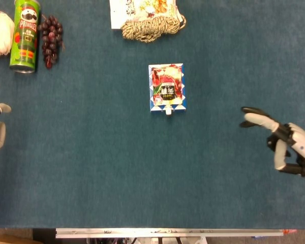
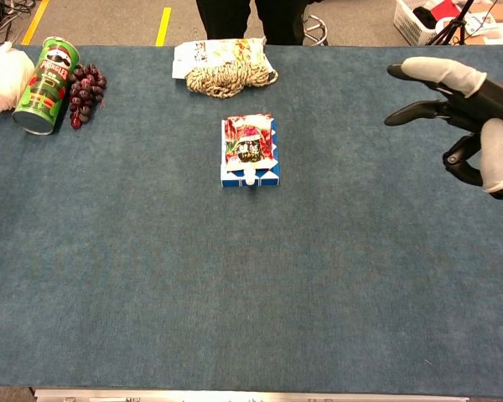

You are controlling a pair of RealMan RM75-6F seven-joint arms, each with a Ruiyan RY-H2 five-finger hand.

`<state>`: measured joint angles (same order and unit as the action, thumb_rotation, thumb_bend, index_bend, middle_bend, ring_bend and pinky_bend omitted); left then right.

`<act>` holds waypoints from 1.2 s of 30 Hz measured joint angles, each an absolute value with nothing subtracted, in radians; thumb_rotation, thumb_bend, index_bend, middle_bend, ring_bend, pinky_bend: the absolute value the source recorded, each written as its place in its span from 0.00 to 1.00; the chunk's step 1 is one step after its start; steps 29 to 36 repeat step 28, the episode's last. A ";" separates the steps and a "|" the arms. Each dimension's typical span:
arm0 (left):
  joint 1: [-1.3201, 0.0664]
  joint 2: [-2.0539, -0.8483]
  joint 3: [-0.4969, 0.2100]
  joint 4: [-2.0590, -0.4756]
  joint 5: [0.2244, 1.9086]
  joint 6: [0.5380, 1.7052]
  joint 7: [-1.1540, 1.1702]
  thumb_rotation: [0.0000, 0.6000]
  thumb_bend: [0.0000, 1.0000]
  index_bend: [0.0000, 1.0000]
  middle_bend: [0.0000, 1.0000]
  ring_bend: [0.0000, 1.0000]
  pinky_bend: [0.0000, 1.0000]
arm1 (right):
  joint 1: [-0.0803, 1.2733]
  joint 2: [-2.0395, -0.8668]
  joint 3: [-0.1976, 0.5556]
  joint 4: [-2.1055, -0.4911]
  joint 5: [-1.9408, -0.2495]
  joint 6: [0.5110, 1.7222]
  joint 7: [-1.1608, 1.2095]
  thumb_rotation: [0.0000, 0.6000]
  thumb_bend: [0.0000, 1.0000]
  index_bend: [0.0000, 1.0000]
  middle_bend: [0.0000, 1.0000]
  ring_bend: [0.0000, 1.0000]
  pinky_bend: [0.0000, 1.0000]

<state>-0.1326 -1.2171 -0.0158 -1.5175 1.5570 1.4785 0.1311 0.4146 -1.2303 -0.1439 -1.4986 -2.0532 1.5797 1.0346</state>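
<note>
Blue-and-white box with a red packet on top is lying well apart; you are reaching your right hand [image 1: 283,142], fingers [image 1: 256,119] spread and empty, so approach it from above.

A robotics lab or test hall: a table [image 2: 335,276] covered in blue-green cloth stands on a grey floor [image 2: 109,21] marked with yellow tape [image 2: 163,25], with a white crate [image 2: 419,17] and a person's legs [image 2: 251,18] behind it.
</note>
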 measured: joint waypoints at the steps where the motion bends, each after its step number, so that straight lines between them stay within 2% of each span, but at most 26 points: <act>1: -0.132 -1.217 -0.016 -1.518 1.557 1.479 0.131 1.00 0.54 0.37 0.10 0.14 0.46 | 0.436 -1.238 -0.145 -1.497 -2.058 1.576 1.065 1.00 1.00 0.00 0.00 0.19 0.96; 16: -0.131 -1.211 -0.014 -1.525 1.559 1.480 0.126 1.00 0.54 0.37 0.10 0.14 0.46 | 0.576 -1.312 -0.117 -1.494 -2.022 1.526 1.120 1.00 1.00 0.00 0.00 0.19 0.96; 36: -0.131 -1.213 -0.012 -1.522 1.559 1.476 0.133 1.00 0.54 0.37 0.10 0.14 0.46 | 0.584 -1.301 -0.143 -1.499 -2.012 1.551 1.128 1.00 1.00 0.00 0.00 0.21 0.96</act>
